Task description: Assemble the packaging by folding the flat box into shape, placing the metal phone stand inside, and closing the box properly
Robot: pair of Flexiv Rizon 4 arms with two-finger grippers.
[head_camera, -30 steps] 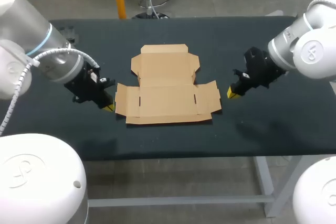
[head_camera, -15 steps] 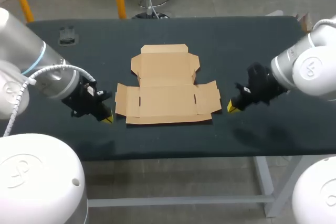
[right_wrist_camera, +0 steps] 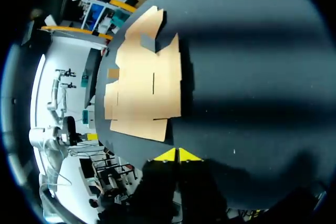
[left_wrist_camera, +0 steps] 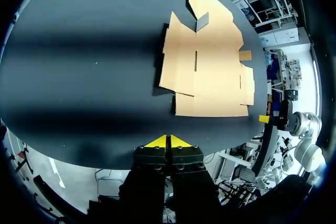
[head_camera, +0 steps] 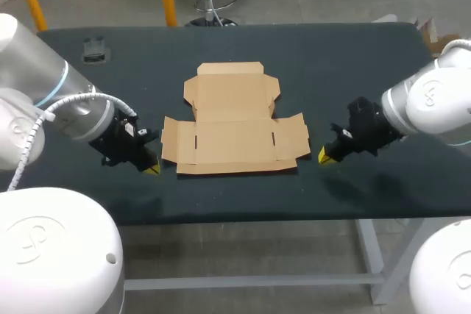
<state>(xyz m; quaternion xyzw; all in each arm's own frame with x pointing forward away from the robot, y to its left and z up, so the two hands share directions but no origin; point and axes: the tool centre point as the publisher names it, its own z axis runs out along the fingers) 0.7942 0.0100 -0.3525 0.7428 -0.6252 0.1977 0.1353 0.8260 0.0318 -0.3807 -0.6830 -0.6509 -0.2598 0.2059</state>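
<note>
While the flat tan cardboard box blank [head_camera: 234, 126] lies unfolded mid-table on the matte black tabletop [head_camera: 346, 71], both tools sit low beside it. The left gripper [head_camera: 151, 170] is just off its left flap and the right gripper [head_camera: 324, 157] just off the right flap, neither touching. Yellow tips pressed together on each, nothing held. Near the far-left corner sits a small dark grey object [head_camera: 94, 49], well apart, too small to ID. Box: smooth card, notched flaps w/ two slits.

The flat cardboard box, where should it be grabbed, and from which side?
Likely the end flap, coming in low from the side where the left gripper sits. The flat box lies nearly flat, so only its thin outer edges can be lifted.
</note>
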